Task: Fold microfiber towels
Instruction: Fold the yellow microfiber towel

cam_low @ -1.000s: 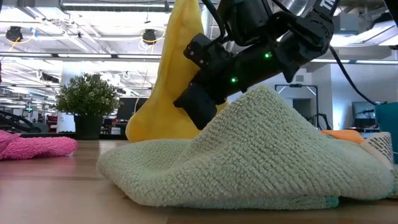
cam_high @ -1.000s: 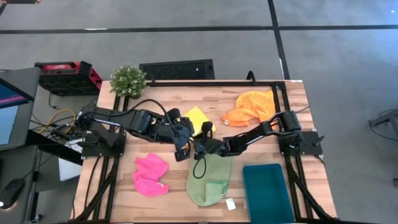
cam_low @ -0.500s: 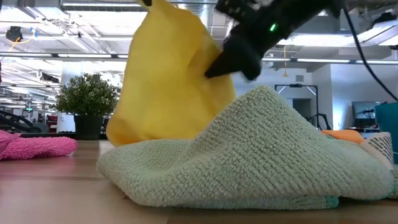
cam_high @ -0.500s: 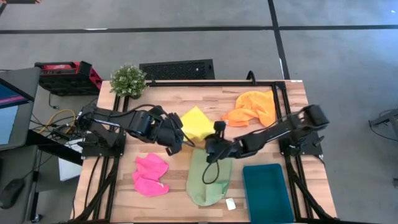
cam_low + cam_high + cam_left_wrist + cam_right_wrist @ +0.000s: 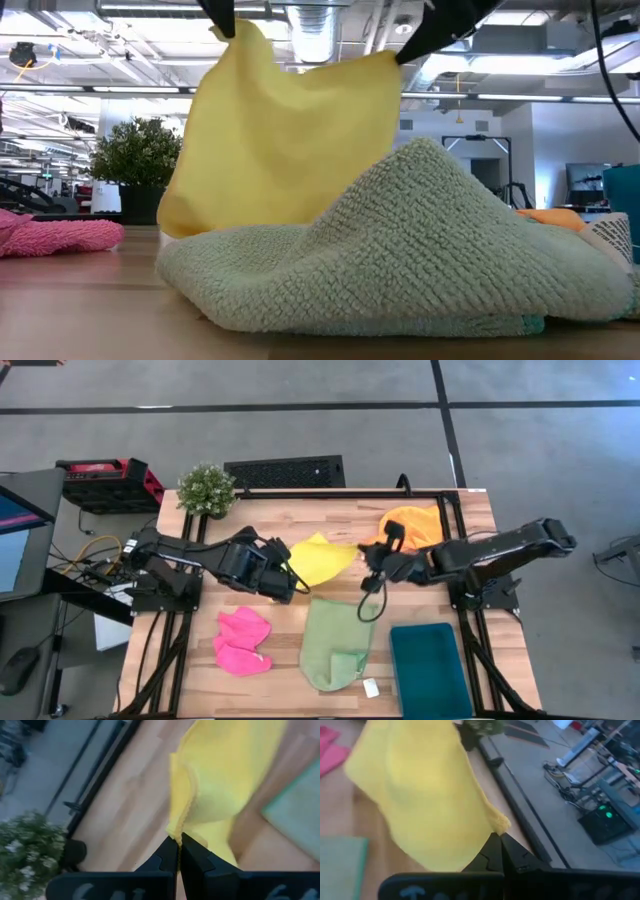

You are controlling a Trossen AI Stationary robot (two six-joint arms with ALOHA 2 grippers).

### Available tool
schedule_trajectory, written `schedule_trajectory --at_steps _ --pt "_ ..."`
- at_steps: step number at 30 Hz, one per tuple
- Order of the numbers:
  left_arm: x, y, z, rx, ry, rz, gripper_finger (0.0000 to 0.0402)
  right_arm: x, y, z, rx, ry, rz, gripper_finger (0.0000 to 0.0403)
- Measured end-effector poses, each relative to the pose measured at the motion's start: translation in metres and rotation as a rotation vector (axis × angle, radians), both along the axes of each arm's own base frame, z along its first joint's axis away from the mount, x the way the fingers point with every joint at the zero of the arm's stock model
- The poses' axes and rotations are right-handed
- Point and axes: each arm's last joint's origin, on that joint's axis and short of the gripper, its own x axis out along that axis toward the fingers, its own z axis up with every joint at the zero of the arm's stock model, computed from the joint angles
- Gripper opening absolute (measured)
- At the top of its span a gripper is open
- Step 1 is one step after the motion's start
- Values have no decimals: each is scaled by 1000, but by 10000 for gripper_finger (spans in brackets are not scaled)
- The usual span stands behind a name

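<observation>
Above the table, yellow towel [image 5: 322, 559] now stretched wider — left gripper [image 5: 291, 573], right gripper [image 5: 367, 556] each pinching corners

Lower edge of the yellow towel [image 5: 280, 150] behind the green towel [image 5: 420, 250] in the low view

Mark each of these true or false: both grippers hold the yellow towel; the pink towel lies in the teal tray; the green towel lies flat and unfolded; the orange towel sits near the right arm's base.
1. Both grippers hold the yellow towel: true. The left gripper and right gripper each pinch a corner.
2. The pink towel lies in the teal tray: false. It lies on the table.
3. The green towel lies flat and unfolded: false. It is folded over and humped.
4. The orange towel sits near the right arm's base: true.
</observation>
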Motion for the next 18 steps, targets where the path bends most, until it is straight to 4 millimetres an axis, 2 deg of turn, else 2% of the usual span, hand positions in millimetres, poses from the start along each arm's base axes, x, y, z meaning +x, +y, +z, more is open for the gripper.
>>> schedule_trajectory --at_steps 4,9,16,18 --pt "2 9 0 22 21 -2 0 -11 -14 10 -4 -11 -40 0" --pt "4 31 2 117 30 46 0 -11 -34 15 -46 -5 -89 0" --pt "4 86 4 229 93 170 0 3 -76 18 -164 -22 -172 0" --pt "2 102 6 298 112 218 0 5 -87 25 -205 -64 -197 0"
